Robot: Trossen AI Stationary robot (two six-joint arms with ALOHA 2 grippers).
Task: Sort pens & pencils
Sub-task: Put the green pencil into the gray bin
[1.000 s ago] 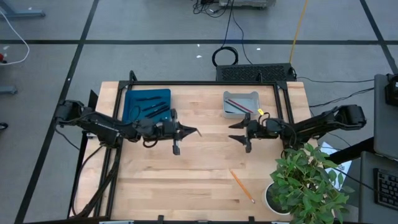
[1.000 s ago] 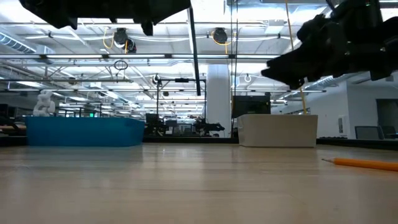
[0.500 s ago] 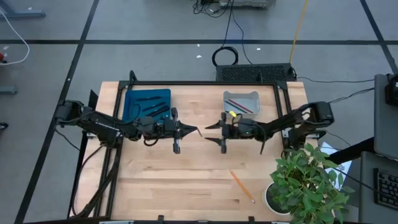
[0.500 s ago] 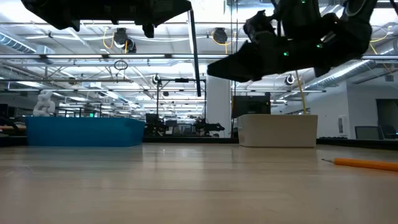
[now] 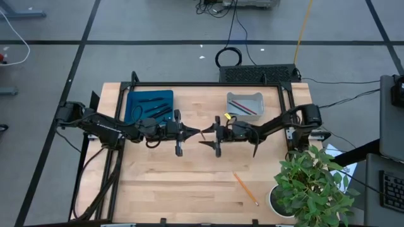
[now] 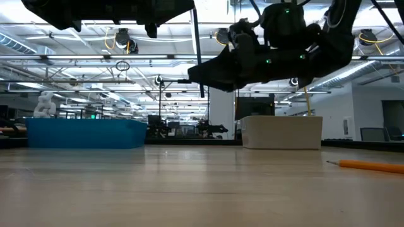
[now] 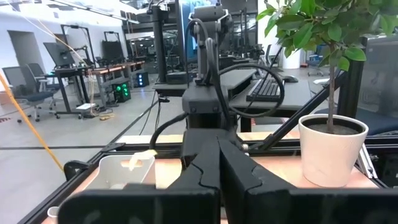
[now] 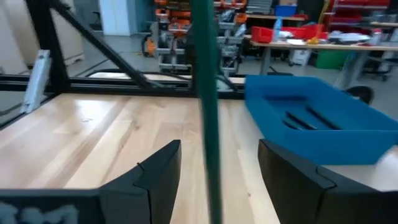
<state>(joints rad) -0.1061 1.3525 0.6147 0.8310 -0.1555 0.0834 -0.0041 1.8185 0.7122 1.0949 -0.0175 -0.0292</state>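
Fingers of the right gripper [image 5: 203, 135] stand apart, now swung from near the white bin [image 5: 245, 105] to mid-table, facing the closed left gripper [image 5: 198, 133].

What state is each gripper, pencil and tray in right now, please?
left gripper: shut on the dark pencil, above the table.
right gripper: open, not yet gripping.
dark pencil: upright, between the right gripper's open fingers.
orange pencil: lying loose on the table.
blue tray: holds pens.
white tray: holds pencils.
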